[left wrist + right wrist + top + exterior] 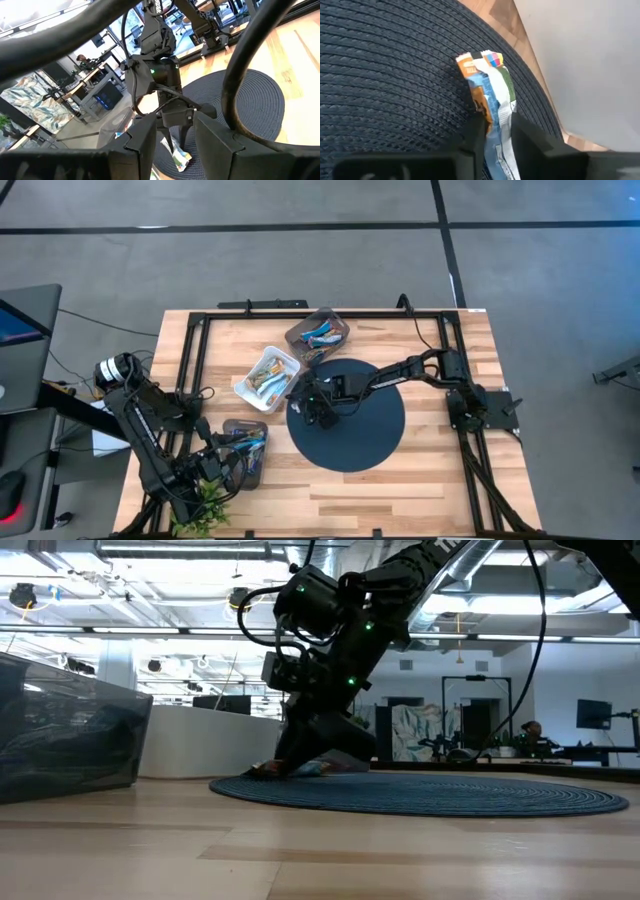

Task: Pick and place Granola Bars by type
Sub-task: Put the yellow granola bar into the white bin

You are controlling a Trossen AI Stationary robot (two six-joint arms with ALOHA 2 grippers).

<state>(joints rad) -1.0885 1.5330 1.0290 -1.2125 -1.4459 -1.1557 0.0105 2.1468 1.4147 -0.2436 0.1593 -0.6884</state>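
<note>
High view: we count 3 trays on the desk [420, 470], 1 white [266, 376], 2 dark [318, 333] [245, 450], bars inside too small to count. 1 round mat [365, 435].

Low view: right hand [300, 762] down at mat edge.

Right wrist: fingers [472, 137] clamped on 1 bar [490, 95] lying on mat.

Left hand [170, 145] by the near dark tray: fingers apart, nothing between.

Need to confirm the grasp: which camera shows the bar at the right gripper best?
Right wrist view: the granola bar sits between the right gripper fingers on the dark mat. Left wrist view shows it small; low view, a sliver; high view hides it.
</note>
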